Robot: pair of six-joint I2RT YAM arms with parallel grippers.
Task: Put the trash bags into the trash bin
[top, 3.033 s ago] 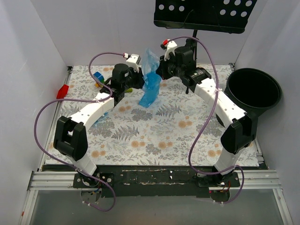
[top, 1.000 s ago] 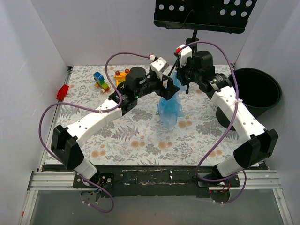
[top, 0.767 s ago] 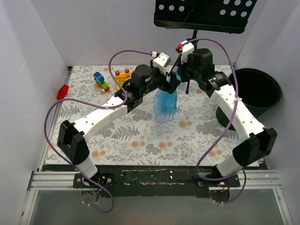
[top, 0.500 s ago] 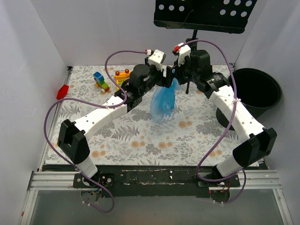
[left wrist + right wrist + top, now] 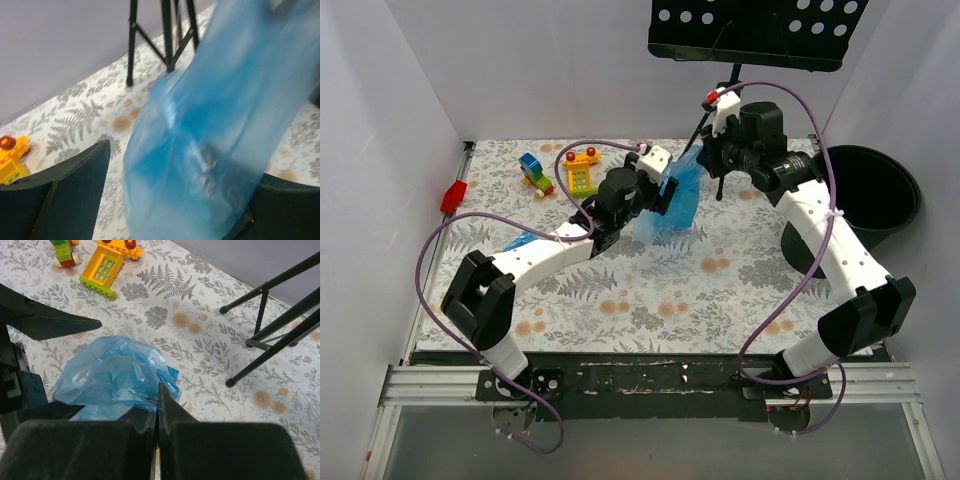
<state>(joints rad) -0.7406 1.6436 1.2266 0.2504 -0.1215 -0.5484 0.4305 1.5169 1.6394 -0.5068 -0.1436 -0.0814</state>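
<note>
A crinkly blue trash bag (image 5: pixel 677 203) hangs over the middle of the mat from my right gripper (image 5: pixel 704 160). In the right wrist view that gripper (image 5: pixel 158 390) is shut on the bag's (image 5: pixel 115 372) upper edge. My left gripper (image 5: pixel 663 195) sits just left of the bag, its jaws wide apart. In the left wrist view the bag (image 5: pixel 210 135), blurred, fills the gap of that gripper (image 5: pixel 182 170). A second bit of blue trash bag (image 5: pixel 517 243) peeks out under the left forearm. The black trash bin (image 5: pixel 865 195) stands at the right edge, empty as far as I see.
Coloured toy blocks (image 5: pixel 578 172) and another toy (image 5: pixel 531 170) lie at the back left. A black music stand (image 5: pixel 750 30) rises at the back, its tripod legs (image 5: pixel 270 335) on the mat behind the bag. A red piece (image 5: pixel 453 195) sits on the left wall edge.
The left gripper has opened its jaws. The bag still hangs long from the right gripper, which shifted slightly right.
</note>
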